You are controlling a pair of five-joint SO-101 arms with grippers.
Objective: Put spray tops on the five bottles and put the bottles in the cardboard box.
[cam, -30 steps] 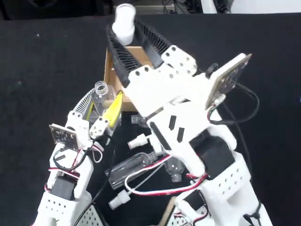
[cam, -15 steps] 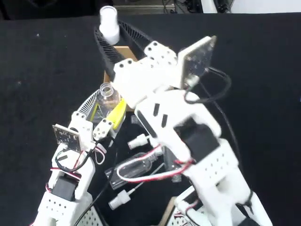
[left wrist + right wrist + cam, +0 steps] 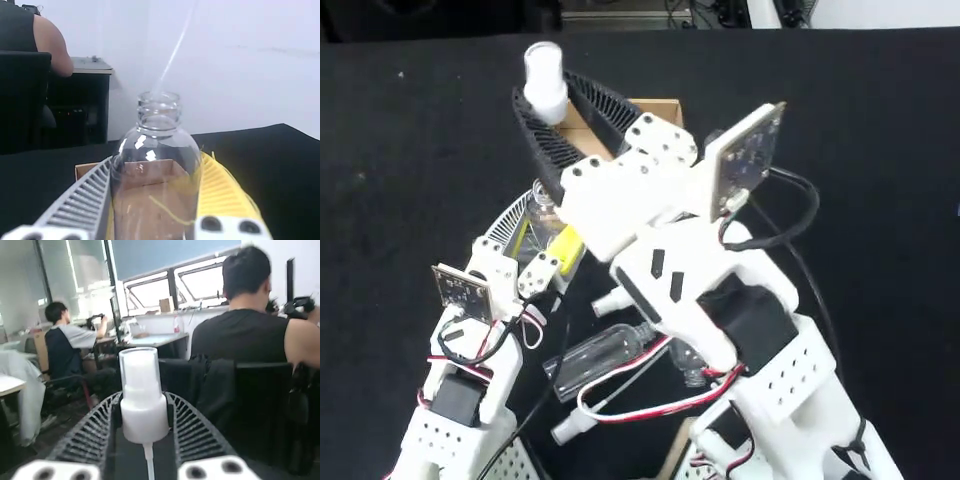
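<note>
My right gripper (image 3: 546, 92), with black ribbed fingers, is shut on a white spray top (image 3: 543, 70), held high over the near-left corner of the cardboard box (image 3: 665, 104). In the right wrist view the spray top (image 3: 143, 399) stands upright between the fingers, its thin tube hanging down. Below it, my left gripper (image 3: 536, 216) is shut on a clear open-necked bottle (image 3: 547, 200), which it holds upright. In the left wrist view the bottle (image 3: 156, 165) sits between a grey and a yellow finger, and the thin tube (image 3: 175, 50) slants down to its neck.
Between the arms lie a clear bottle (image 3: 600, 356), a second bottle (image 3: 690, 366), and two loose spray tops (image 3: 614, 298) (image 3: 574, 426). The box's brown rim (image 3: 86, 170) shows behind the held bottle. Black cloth covers the table.
My right arm has swung left and slightly down with the spray top, so it now sits over the held bottle. The left gripper and its bottle shifted only slightly.
</note>
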